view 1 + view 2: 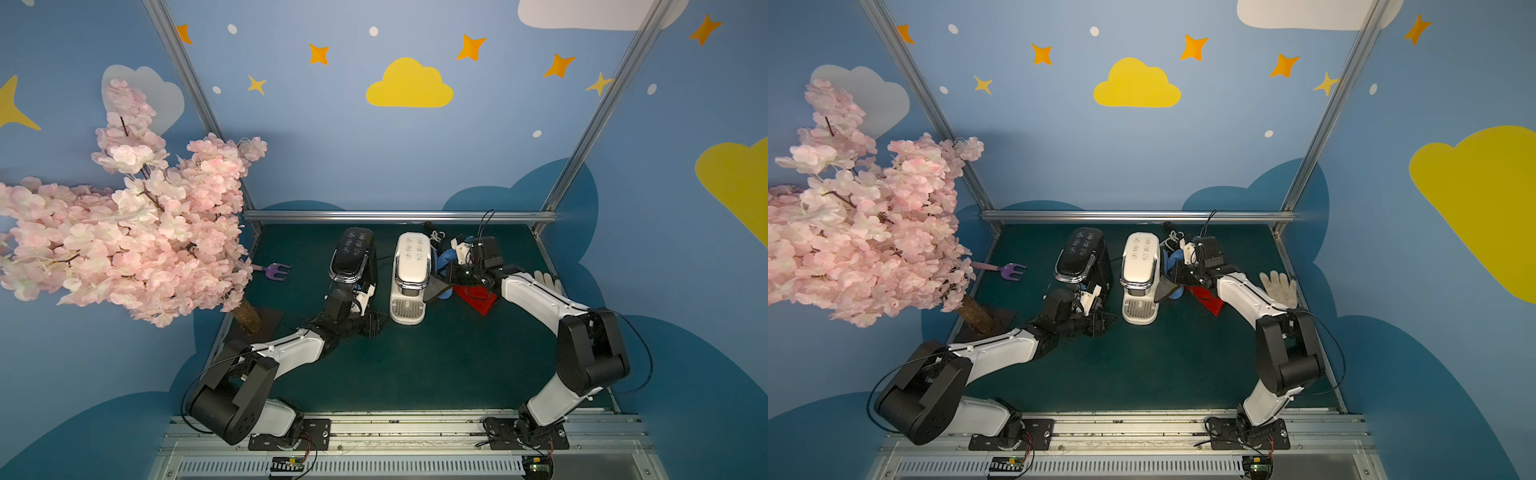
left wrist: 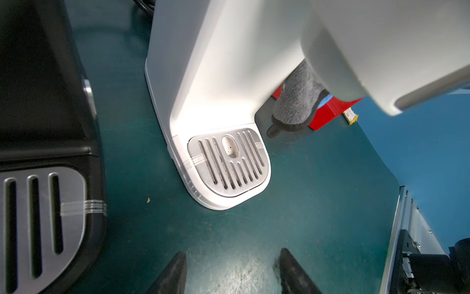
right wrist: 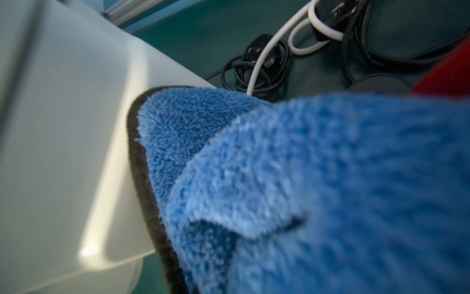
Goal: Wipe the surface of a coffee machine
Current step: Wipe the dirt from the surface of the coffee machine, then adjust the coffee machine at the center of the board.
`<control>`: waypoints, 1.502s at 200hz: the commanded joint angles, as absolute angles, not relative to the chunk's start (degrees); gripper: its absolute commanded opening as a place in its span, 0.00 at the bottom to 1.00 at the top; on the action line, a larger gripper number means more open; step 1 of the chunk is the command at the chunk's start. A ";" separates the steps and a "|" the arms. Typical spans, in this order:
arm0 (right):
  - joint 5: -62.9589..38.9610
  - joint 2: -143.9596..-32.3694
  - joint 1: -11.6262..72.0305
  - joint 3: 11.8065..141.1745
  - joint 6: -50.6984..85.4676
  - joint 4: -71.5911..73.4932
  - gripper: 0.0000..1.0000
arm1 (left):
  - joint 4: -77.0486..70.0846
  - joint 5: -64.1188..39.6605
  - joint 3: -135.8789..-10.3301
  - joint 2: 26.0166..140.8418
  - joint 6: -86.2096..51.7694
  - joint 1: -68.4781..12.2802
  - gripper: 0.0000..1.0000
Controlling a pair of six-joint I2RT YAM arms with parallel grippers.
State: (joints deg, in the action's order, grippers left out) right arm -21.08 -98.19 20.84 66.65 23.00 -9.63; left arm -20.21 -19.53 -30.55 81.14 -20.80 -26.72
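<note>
At centre frame in both top views, the white coffee machine (image 1: 409, 276) stands on the green table (image 1: 415, 374); pressed to its frame-right side is the blue cloth (image 3: 279, 178), with the right gripper (image 1: 455, 276) clamped on it; the left gripper (image 2: 232, 257), fingers apart and empty, hangs just below the black coffee machine (image 1: 353, 257).

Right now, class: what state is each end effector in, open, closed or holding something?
Left end effector: open, holding nothing.
Right end effector: closed on the blue cloth.
</note>
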 commanded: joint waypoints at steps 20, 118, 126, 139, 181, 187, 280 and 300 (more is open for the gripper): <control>-23.73 -102.03 22.18 64.56 24.16 -6.17 0.00 | -20.37 -19.86 -31.34 80.73 -20.12 -26.42 0.58; -24.30 -94.79 28.11 54.42 23.64 -7.54 0.00 | -20.68 -20.09 -31.64 81.74 -20.10 -26.47 0.58; -24.52 -93.82 28.50 53.76 23.93 -7.62 0.00 | -20.66 -20.02 -31.55 81.67 -20.04 -26.46 0.58; -25.27 -92.07 29.07 52.30 24.46 -7.11 0.00 | -20.71 -19.82 -31.64 81.76 -19.99 -26.46 0.58; -28.29 -86.61 29.52 48.66 26.27 -4.82 0.00 | -21.08 -19.12 -32.42 82.77 -20.70 -26.54 0.58; -28.47 -85.85 29.53 48.21 26.28 -4.75 0.00 | -21.60 -18.78 -32.52 83.14 -21.27 -26.67 0.58; -21.41 -73.63 27.07 43.66 17.98 -15.47 0.00 | -24.20 -11.90 -38.62 96.05 -24.96 -34.23 0.57; -19.90 -72.05 26.99 41.83 17.18 -15.13 0.00 | -24.21 -12.13 -41.68 100.19 -25.00 -34.61 0.57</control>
